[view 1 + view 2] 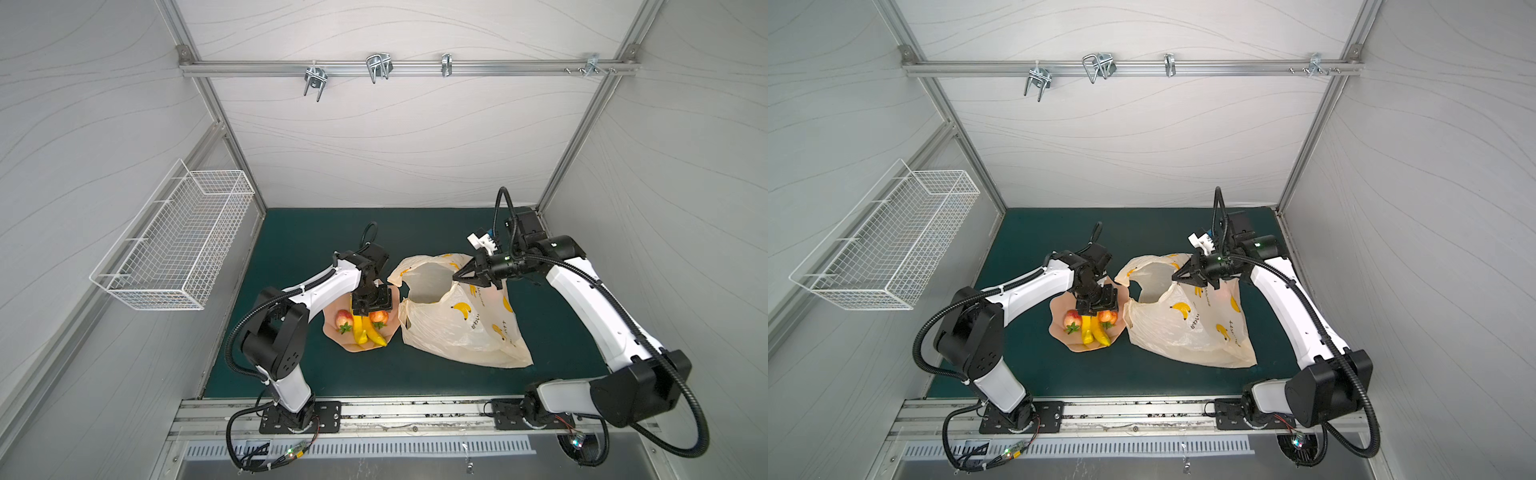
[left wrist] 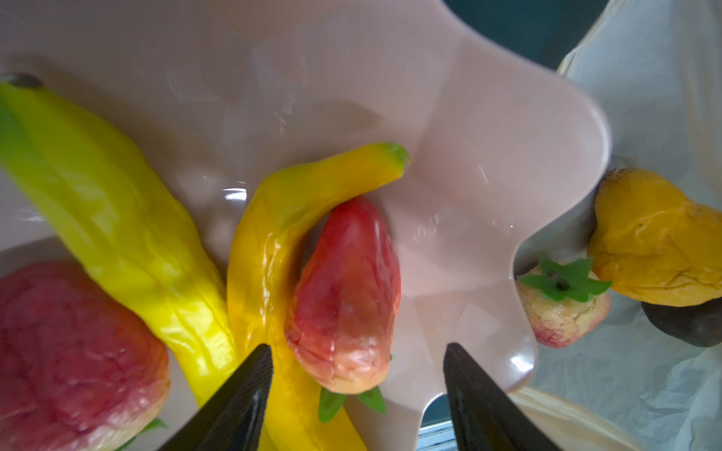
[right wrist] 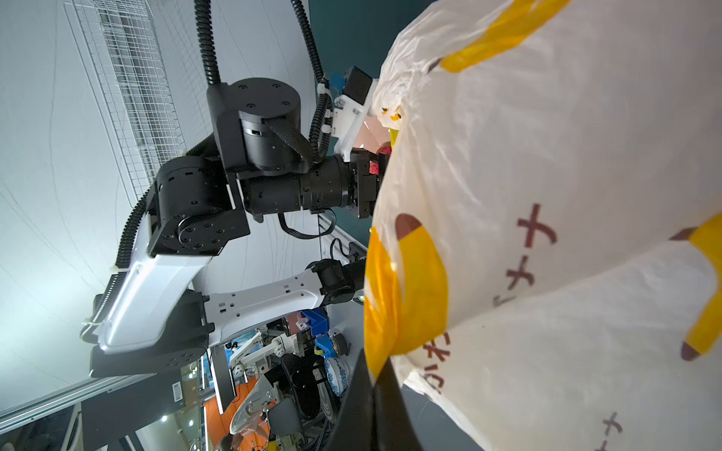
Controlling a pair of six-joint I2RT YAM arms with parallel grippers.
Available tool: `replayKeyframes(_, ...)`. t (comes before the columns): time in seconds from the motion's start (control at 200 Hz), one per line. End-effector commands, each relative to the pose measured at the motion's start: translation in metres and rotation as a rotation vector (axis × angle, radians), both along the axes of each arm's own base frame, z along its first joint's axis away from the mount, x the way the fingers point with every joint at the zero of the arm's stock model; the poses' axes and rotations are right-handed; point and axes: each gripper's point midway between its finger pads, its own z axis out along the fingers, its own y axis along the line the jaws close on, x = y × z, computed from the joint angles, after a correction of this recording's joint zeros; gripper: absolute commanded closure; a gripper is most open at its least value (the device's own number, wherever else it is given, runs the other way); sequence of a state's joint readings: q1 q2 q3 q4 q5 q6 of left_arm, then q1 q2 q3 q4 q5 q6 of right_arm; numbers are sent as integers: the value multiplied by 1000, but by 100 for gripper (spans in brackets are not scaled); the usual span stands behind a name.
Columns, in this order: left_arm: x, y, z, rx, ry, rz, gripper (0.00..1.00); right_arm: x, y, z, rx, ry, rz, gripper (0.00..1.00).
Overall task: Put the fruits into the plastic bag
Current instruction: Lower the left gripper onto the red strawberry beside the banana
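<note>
A pink plate [image 1: 332, 332] holds two red strawberries [image 1: 344, 319] and two yellow bananas [image 1: 360, 332]. My left gripper [image 2: 357, 351] hangs open just over the plate. Its fingers stand on either side of one strawberry [image 2: 344, 296] that leans on a banana [image 2: 273, 242], without touching it. To the right of the plate lies the plastic bag [image 1: 457, 328], its mouth lifted open. My right gripper [image 1: 455, 277] is shut on the bag's rim [image 3: 385, 351]. Inside the bag lie a pale strawberry [image 2: 562, 308], an orange fruit [image 2: 656, 242] and a dark brown one [image 2: 687, 324].
A dark green mat [image 1: 291, 249] covers the table. A white wire basket [image 1: 174, 245] hangs on the left wall. Metal hooks [image 1: 378, 66] sit on the rail at the back. The bag's edge touches the plate's right side.
</note>
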State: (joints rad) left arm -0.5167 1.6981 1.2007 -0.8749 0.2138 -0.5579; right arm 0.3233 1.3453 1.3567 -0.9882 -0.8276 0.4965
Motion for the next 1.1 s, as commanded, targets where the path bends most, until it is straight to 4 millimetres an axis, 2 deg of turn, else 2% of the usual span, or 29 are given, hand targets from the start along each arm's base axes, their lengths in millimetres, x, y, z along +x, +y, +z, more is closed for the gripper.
replayKeyframes(0.0,5,-3,-6,-13,4,24,30,-8,-1,6,4,-16,16,100)
replayKeyframes(0.345,3,0,-11,3,16,13,37,-9,-1,5,3,-13,13,100)
replayKeyframes(0.765,2,2,-5,7,6,-17,55,-6,0,5,4,-13,12,100)
replayKeyframes(0.92,5,5,3,20,-19,-31,59,-5,0,6,3,-16,10,100)
replayKeyframes(1.091,11,10,22,32,-93,-64,61,-3,1,6,2,-15,13,100)
